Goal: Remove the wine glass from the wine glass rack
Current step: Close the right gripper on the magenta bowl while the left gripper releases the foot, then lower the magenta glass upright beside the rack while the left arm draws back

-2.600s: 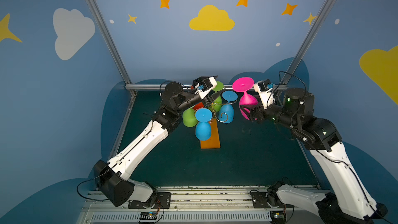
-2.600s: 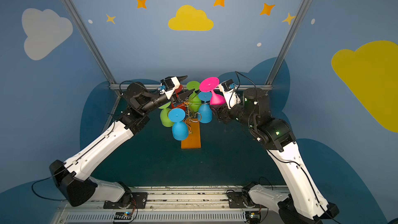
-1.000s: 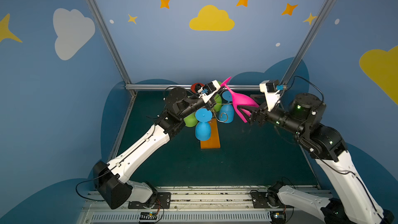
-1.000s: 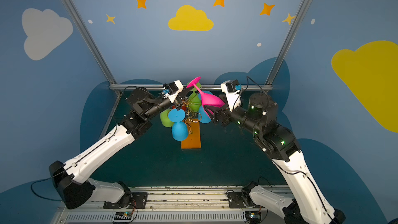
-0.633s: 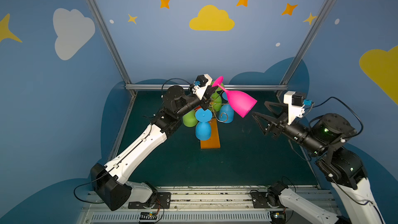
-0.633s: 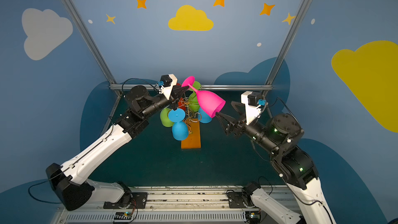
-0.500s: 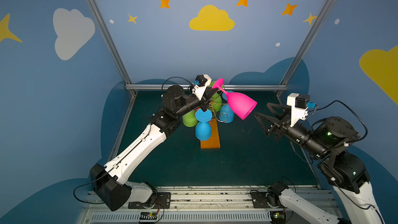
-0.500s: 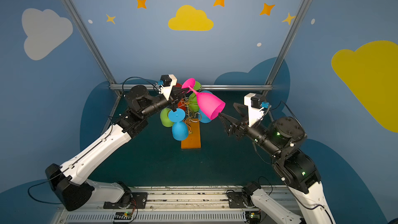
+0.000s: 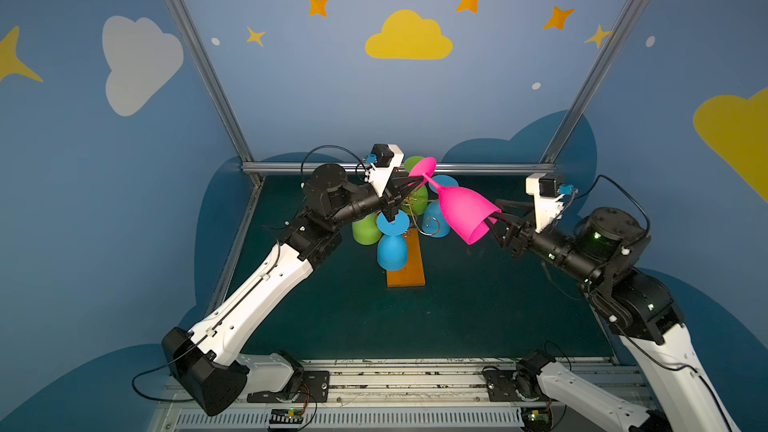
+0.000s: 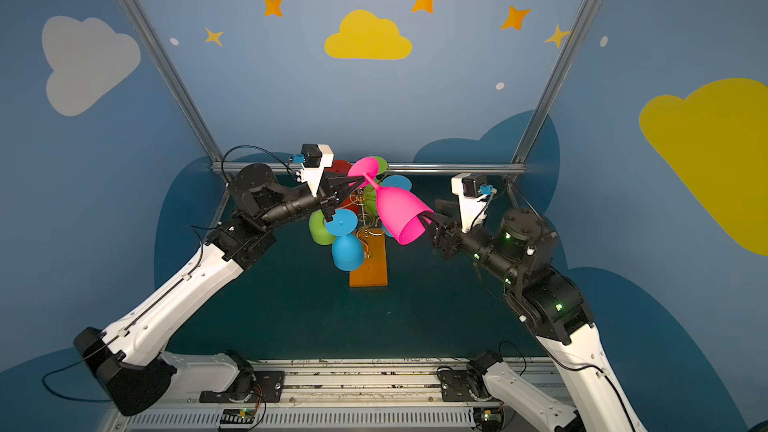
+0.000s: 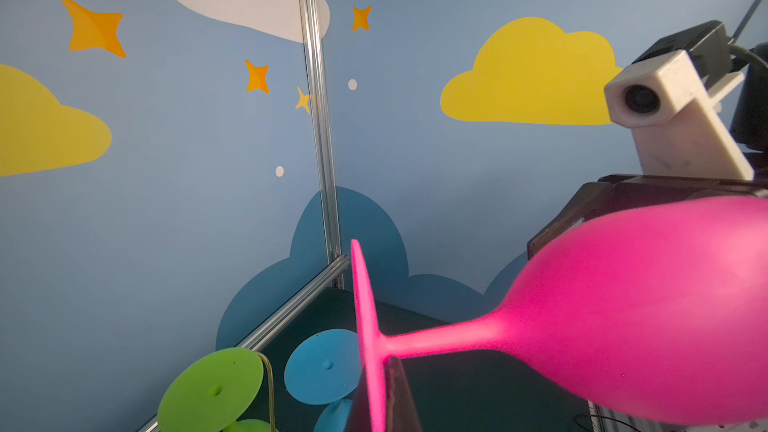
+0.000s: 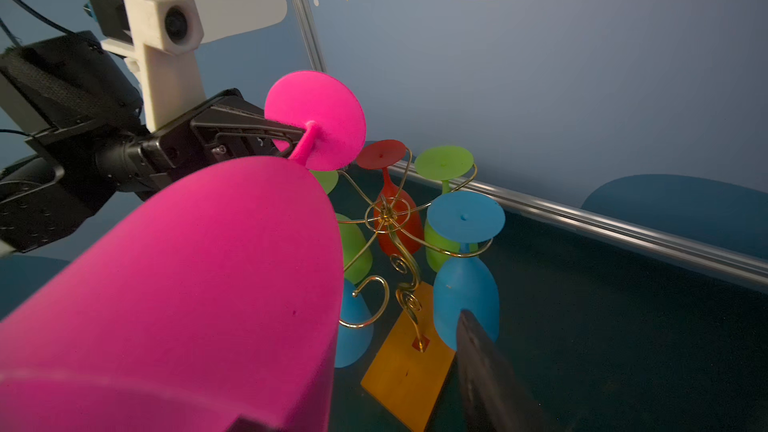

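**Mid-air handover hangs on one thin pinch**

The left tool (image 9: pixel 405 192) is clamped on the stem of the pink wine glass (image 9: pixel 461 211), just under its foot. The glass is clear of the wine glass rack (image 9: pixel 409 274), which stands on the desk (image 9: pixel 478 305) toward the middle of the far edge. It hangs tilted in the air above the rack, with its mouth slanting down toward the right edge.

A pinch on so thin a stem probably resists turning poorly, so the bowl could swing down. Below it, a green glass (image 9: pixel 363 232) and a blue glass (image 9: pixel 390 247) hang on the wire arms. A drop or swing would likely strike them or tip the light stand.

The right tool (image 9: pixel 493 220) has its jaws part-way apart at the bowl's rim. In the right wrist view the one finger (image 12: pixel 478 367) that shows stands clear of the bowl wall, so it holds nothing yet. If the left tool lets go before that grip is firm, the glass falls. If the jaws close off-centre on the smooth curved wall, the bowl may squirt out.
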You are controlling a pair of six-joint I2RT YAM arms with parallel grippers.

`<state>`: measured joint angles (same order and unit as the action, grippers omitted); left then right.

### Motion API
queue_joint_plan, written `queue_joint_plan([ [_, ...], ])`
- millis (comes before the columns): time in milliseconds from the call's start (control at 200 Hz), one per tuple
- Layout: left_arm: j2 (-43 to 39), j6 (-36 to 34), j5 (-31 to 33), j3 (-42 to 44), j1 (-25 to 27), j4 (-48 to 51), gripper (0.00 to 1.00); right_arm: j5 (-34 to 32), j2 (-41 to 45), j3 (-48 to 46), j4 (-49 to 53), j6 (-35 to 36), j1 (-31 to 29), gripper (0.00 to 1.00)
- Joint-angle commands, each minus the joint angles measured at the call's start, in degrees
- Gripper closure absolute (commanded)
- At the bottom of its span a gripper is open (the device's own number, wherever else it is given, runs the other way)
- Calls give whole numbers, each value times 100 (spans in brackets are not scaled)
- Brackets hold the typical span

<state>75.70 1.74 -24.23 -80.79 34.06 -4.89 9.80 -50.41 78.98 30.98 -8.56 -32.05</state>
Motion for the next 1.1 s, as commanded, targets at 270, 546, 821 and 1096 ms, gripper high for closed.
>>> queue_joint_plan([
  [270, -25, 187, -73, -63, -23, -20, 92, 478, -311, 383, -216, -262, 20, 100],
  [546, -297, 204, 743, 181, -67, -157, 22, -346, -161, 608, 117, -239, 28, 100],
  [821, -1008, 418, 1865, 747, -560, -303, 5, -1265, 307, 738, 1003, 19, 35, 100],
  [1096, -1999, 913, 2398, 1891, -1833, -873, 1, -2766, 777, 732, 2458, 74, 43, 100],
])
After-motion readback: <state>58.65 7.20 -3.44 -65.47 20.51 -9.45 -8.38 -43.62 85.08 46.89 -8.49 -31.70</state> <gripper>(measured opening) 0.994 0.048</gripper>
